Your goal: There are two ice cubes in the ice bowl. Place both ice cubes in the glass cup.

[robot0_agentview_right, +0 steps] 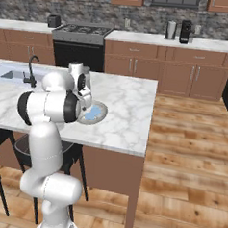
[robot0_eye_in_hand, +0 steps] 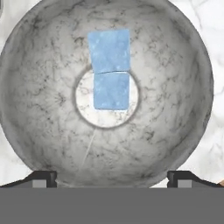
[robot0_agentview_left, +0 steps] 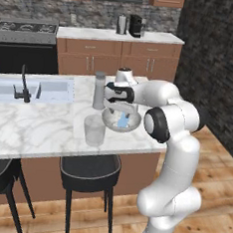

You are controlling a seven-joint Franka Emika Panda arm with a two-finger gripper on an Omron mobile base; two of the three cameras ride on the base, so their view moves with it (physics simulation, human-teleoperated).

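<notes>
Two pale-blue ice cubes lie touching end to end in the ice bowl [robot0_eye_in_hand: 39, 113]: one cube [robot0_eye_in_hand: 111, 90] on the bowl's flat centre, the other [robot0_eye_in_hand: 109, 50] just beyond it on the sloped wall. My gripper [robot0_eye_in_hand: 111, 179] hangs directly above the bowl, open, with both fingertips [robot0_eye_in_hand: 41, 178] spread wide and nothing between them. From the left base view the ice bowl [robot0_agentview_left: 119, 121] sits on the marble island under my hand [robot0_agentview_left: 121, 91], blue ice [robot0_agentview_left: 123, 121] showing inside. The glass cup [robot0_agentview_left: 94, 130] stands upright just left and nearer than the bowl. The ice bowl [robot0_agentview_right: 97, 113] is partly hidden by my arm.
A tall slim grey bottle [robot0_agentview_left: 99, 91] stands behind the cup and bowl. The sink with a black faucet [robot0_agentview_left: 24, 87] lies at the island's left. Black stools [robot0_agentview_left: 89, 172] stand below the island's near edge [robot0_agentview_left: 75, 153].
</notes>
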